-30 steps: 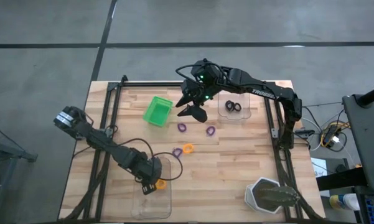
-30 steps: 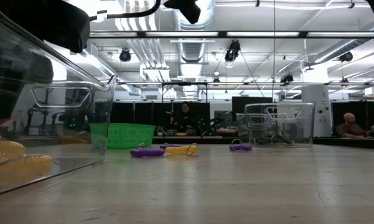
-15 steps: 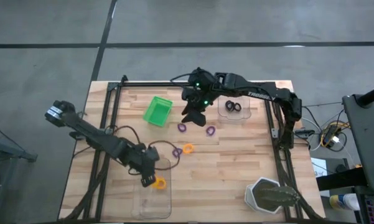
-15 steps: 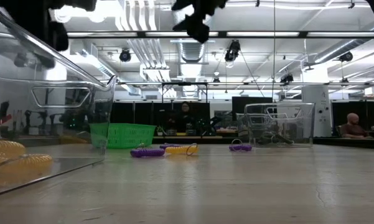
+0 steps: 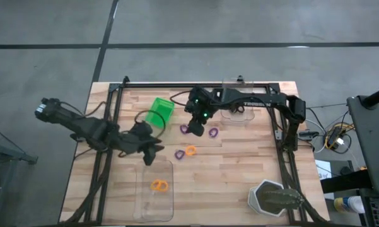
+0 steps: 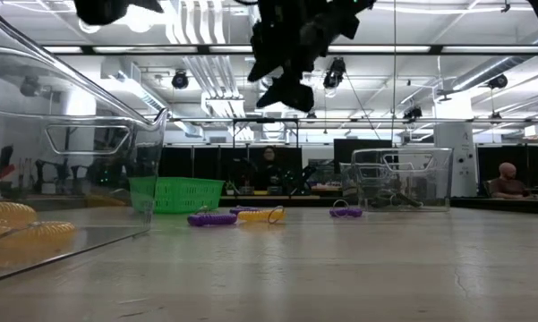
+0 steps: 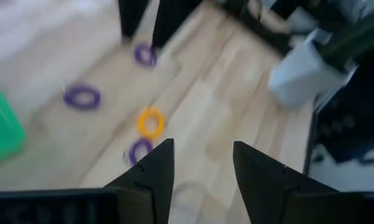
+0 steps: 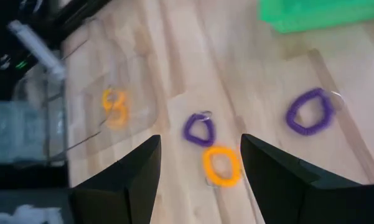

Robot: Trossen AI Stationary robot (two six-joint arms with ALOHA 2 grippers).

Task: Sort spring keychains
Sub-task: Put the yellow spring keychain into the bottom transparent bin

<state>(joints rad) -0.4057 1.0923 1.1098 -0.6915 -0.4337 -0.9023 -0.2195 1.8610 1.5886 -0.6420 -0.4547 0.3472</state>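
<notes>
Three purple spring keychains [image 5: 185, 129] [image 5: 213, 132] [image 5: 179, 154] and an orange one [image 5: 190, 151] lie flat on the wooden table. Two more orange keychains lie in the near clear tray [image 5: 167, 208]. My right gripper [image 8: 199, 186] hangs open above the loose keychains, nearest the purple one [image 8: 199, 129] and the orange one [image 8: 221, 165]. My left gripper [image 7: 202, 171] is open in the air at the tray's far end, facing the orange keychain [image 7: 150, 121] and a purple one [image 7: 140, 150]. Black keychains lie in the far clear tray.
A small green bin [image 5: 159, 112] stands left of the loose keychains. A second clear tray [image 5: 236, 113] sits near the far edge, partly under the right arm. A pale hexagonal container [image 5: 272, 197] sits at the near right. Bare wood lies between the keychains and that container.
My left gripper has risen out of the near clear tray and drawn back toward the far edge; the two orange keychains stay lying in the tray. My right gripper has moved from beside the green bin toward the near edge and come down over the loose keychains.
</notes>
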